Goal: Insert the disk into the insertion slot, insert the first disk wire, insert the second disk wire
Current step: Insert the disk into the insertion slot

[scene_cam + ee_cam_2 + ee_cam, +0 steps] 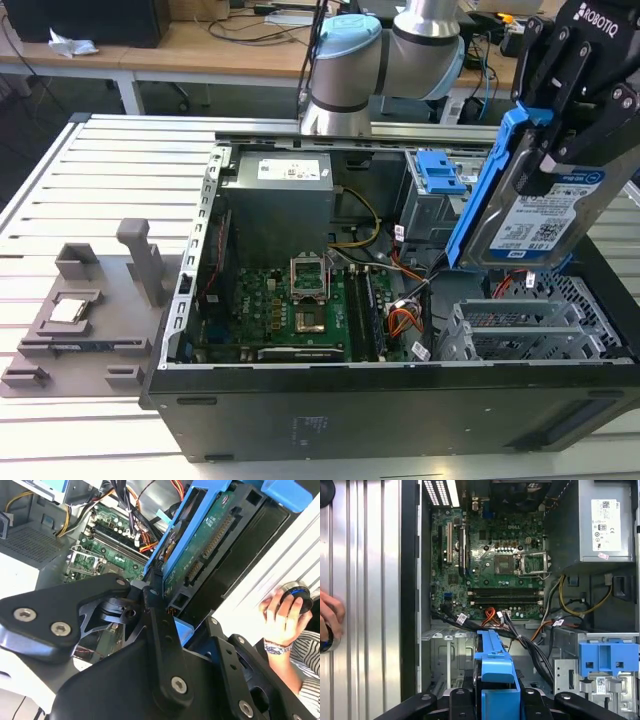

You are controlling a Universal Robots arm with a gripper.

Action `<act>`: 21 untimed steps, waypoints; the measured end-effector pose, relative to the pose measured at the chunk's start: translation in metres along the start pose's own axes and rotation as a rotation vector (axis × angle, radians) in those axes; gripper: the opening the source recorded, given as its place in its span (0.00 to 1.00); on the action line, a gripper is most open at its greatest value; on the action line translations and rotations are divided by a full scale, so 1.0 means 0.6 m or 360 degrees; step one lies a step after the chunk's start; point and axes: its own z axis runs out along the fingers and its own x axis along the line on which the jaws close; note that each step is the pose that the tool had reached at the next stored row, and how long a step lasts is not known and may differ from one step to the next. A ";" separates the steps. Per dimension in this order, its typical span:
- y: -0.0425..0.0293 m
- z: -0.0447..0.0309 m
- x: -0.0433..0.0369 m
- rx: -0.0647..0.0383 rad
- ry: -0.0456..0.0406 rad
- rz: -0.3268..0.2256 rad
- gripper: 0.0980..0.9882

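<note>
The disk [530, 215], a silver drive with a white label in a bright blue caddy, hangs tilted on edge above the open computer case. My gripper [565, 140] is shut on its upper end. In the second wrist view the disk [210, 540] shows its green circuit board and connectors, with the black fingers [155, 615] clamped on the caddy. The first wrist view looks down the blue caddy [495, 670]. The insertion slot [530, 330], a perforated silver cage, sits just below the disk at the case's near corner on the exterior view's right. Loose orange and black wires [405, 320] lie beside it.
The case holds a green motherboard [290, 300], a grey power supply [278, 195] and a grey bay with a blue latch [440, 175]. A grey fixture [85, 310] lies on the slatted table at the exterior view's left. A person's hand [282, 615] rests on a round knob.
</note>
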 end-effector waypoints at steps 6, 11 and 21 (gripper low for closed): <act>-0.007 0.006 0.029 0.0000 0.0017 0.0000 0.30; -0.028 0.026 0.036 0.0000 0.0030 -0.0006 0.30; -0.032 0.057 0.053 0.0001 0.0034 -0.0026 0.30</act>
